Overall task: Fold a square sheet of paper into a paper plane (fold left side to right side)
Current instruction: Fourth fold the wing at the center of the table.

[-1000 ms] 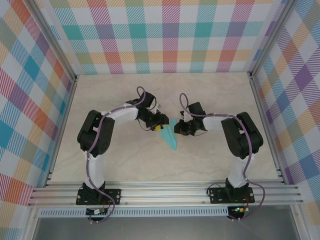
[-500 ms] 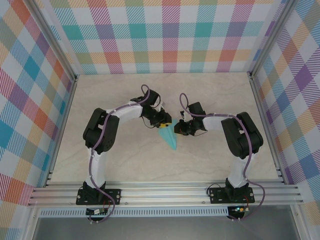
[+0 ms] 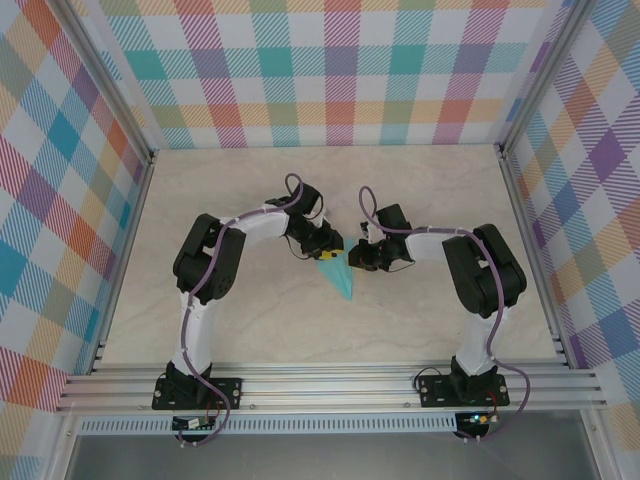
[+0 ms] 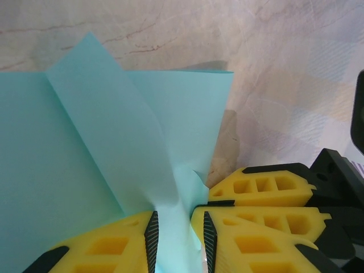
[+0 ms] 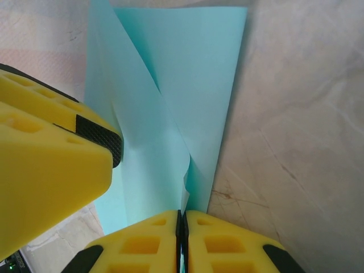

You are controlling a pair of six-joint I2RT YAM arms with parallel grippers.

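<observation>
The light-turquoise paper plane (image 3: 342, 275) lies mid-table as a narrow pointed dart, tip toward the near edge. My left gripper (image 3: 330, 246) is at its wide far end, partly shut. In the left wrist view a raised flap of the paper (image 4: 85, 142) passes loosely between the left gripper's (image 4: 179, 219) pads. My right gripper (image 3: 354, 258) comes in from the right and is shut on the paper's right edge, which enters the right gripper's (image 5: 182, 215) closed seam. The folded layers (image 5: 170, 85) stand up in front of it. The two grippers' yellow fingers nearly touch.
The marble-patterned tabletop (image 3: 250, 320) is bare around the paper. Checkered walls and aluminium rails (image 3: 330, 380) enclose it. A yellow finger (image 5: 51, 148) of the left gripper crowds the left of the right wrist view.
The left arm has swung rightward to the paper's far end. The paper's outline has barely changed. The right gripper has stayed put.
</observation>
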